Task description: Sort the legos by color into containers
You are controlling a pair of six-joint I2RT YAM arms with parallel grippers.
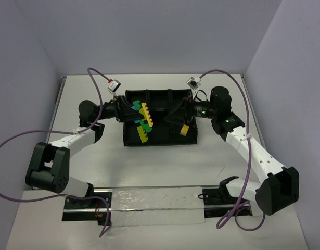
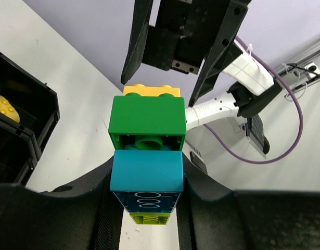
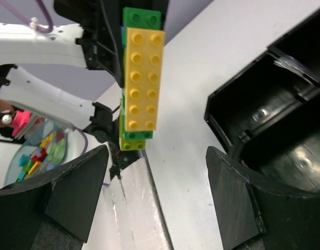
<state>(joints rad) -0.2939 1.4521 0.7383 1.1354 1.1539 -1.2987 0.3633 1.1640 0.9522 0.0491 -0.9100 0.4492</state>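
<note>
My left gripper [image 1: 129, 110] is shut on a cluster of legos [image 1: 143, 121] and holds it above the left half of the black tray of containers [image 1: 193, 136]. In the left wrist view the jaws [image 2: 146, 179] pinch a teal brick [image 2: 146, 171], with a green brick [image 2: 147, 121] and a yellow one [image 2: 152, 90] beyond it. My right gripper [image 1: 174, 113] is open, facing the cluster from the right. The right wrist view shows its fingers [image 3: 71, 200] spread wide, nothing between them, and the cluster's long yellow brick [image 3: 143, 78] just ahead. A single yellow brick [image 1: 184, 130] lies in the near right compartment.
A shiny plastic-covered strip [image 1: 154, 205] lies along the table's near edge between the arm bases. A clear bin of mixed bricks [image 3: 37, 151] shows at the far left of the right wrist view. Purple cables [image 1: 102, 78] arc above both wrists. Walls close in the table on three sides.
</note>
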